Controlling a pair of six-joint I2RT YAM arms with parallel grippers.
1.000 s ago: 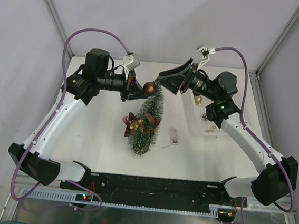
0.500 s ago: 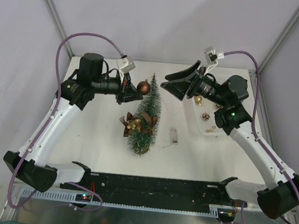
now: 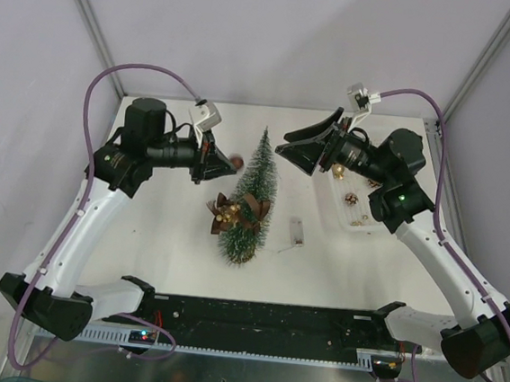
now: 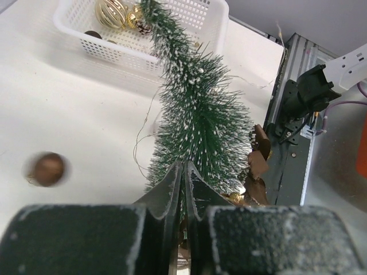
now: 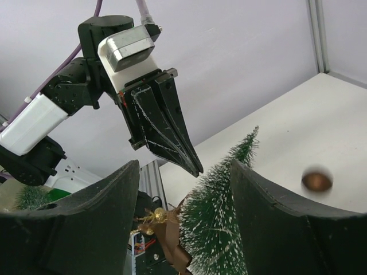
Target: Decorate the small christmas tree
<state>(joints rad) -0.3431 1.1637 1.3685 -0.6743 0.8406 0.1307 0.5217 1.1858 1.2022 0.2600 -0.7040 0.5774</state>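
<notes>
The small christmas tree (image 3: 253,191) stands mid-table, with a brown and gold bow (image 3: 235,212) on its lower left side. It also shows in the left wrist view (image 4: 198,120) and the right wrist view (image 5: 221,223). A brown bauble (image 3: 237,162) is loose just left of the tree and blurred in both wrist views (image 4: 47,169) (image 5: 317,180). My left gripper (image 3: 224,159) (image 4: 183,167) is shut, with nothing seen between its jaws, and its tips are beside the bauble. My right gripper (image 3: 286,149) (image 5: 184,172) is open and empty, right of the treetop.
A white plastic basket (image 3: 335,219) (image 4: 143,54) holding brown and gold baubles sits at the right, under my right arm. A small silvery item (image 3: 296,232) lies on the table right of the tree's base. The enclosure walls are close behind.
My left gripper has drawn back to the left. The brown bauble, earlier at its tips, is now loose and lower beside the tree. My right gripper has backed off the treetop.
</notes>
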